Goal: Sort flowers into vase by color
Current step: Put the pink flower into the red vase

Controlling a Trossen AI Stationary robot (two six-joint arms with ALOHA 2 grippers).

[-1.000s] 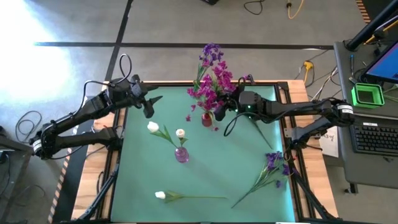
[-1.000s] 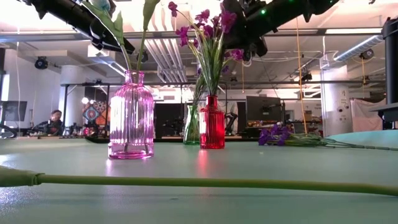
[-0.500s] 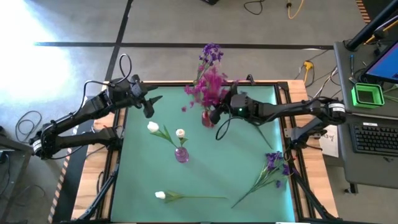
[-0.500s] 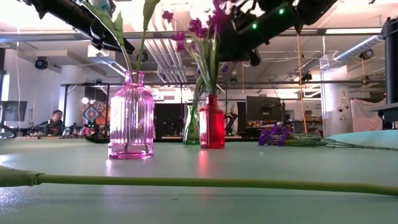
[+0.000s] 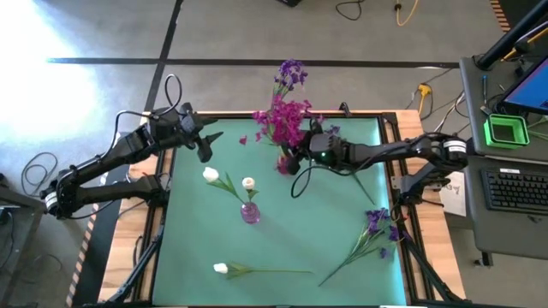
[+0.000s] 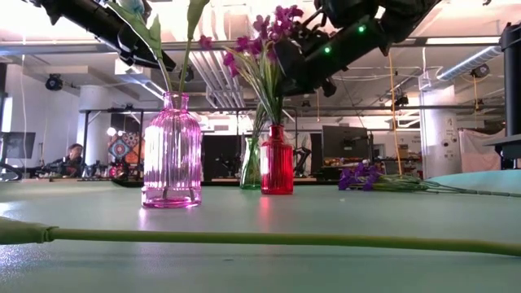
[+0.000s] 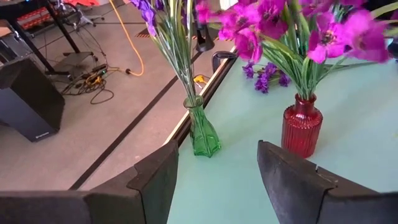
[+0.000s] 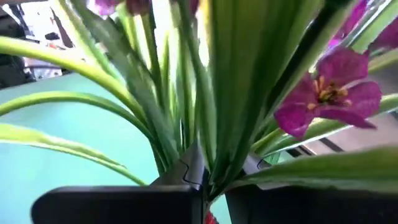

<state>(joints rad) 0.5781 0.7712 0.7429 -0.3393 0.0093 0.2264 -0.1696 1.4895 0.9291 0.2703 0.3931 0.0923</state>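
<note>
High: right gripper [image 5: 297,155] at 12 o'clock of mat, pinched on magenta flowers [image 5: 281,120] above red vase [image 5: 283,165]. Left gripper [image 5: 210,141] at 10 o'clock, idle.

Low: flowers [image 6: 260,57] standing in vase [image 6: 278,160].

Left wrist: fingers [image 7: 292,180] spread, empty.

Right wrist: jaws pressed together on green stems [image 8: 214,106].

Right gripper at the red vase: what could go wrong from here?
1. The right gripper is shut on the magenta-pink flower stems above the narrow ribbed red glass vase; a sideways pull might tip it.
2. The green glass vase stands close beside it and could get knocked.
</note>
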